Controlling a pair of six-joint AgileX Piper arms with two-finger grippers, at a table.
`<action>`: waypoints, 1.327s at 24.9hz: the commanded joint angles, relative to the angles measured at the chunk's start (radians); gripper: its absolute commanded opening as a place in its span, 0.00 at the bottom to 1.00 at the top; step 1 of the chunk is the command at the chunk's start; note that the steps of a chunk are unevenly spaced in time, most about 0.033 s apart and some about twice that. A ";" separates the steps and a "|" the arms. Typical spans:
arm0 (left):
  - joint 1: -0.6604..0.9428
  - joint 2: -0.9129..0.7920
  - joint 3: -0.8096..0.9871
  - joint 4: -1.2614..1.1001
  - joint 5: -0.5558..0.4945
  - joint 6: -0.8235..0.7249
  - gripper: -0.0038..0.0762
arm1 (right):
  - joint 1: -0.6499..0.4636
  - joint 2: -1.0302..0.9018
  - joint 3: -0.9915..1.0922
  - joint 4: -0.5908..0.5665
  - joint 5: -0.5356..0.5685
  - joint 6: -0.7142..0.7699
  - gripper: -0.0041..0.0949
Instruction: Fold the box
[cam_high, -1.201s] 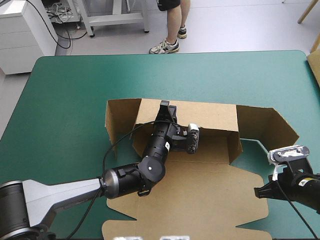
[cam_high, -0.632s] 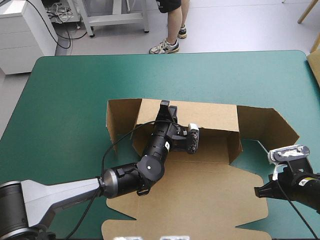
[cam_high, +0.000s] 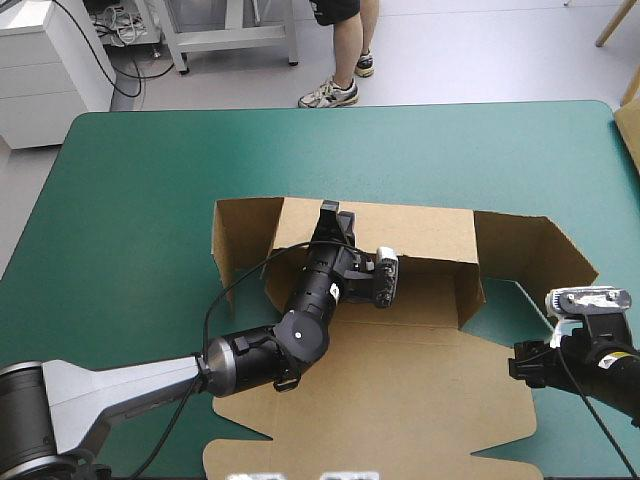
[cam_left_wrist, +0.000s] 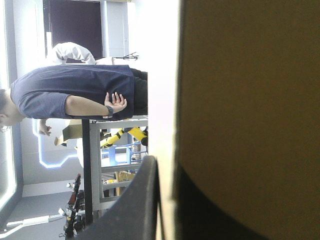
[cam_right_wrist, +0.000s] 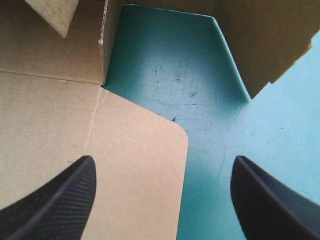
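High view: the brown box (cam_high: 400, 400) lies partly formed on the teal-green table (cam_high: 150, 180), at the middle and toward the near edge. Its far wall and side flaps stand raised, and the lid panel lies flat on the near side. The left arm crosses the flat panel from the near left corner, its wrist inside the raised walls. The left gripper (cam_high: 330, 212) sits at the far wall's top edge. The right gripper (cam_high: 522, 362) is at the flat panel's right edge.

Left wrist view: the black fingers (cam_left_wrist: 142, 200) pinch the wall's edge, all but together, with the board between them.

Right wrist view: the right gripper's fingers (cam_right_wrist: 55, 205) stand spread wide over the panel's rounded corner and the bare cover beside it.
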 joint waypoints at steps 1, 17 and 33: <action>-0.005 -0.033 -0.008 -0.014 -0.035 -0.012 0.04 | 0.003 -0.002 -0.025 0.025 -0.038 0.011 0.77; -0.005 -0.033 -0.008 -0.006 -0.025 0.030 0.04 | 0.003 0.172 -0.418 0.033 0.046 0.011 0.72; -0.005 -0.033 -0.008 -0.007 0.025 0.026 0.04 | 0.003 0.884 -0.993 0.101 0.059 0.017 0.71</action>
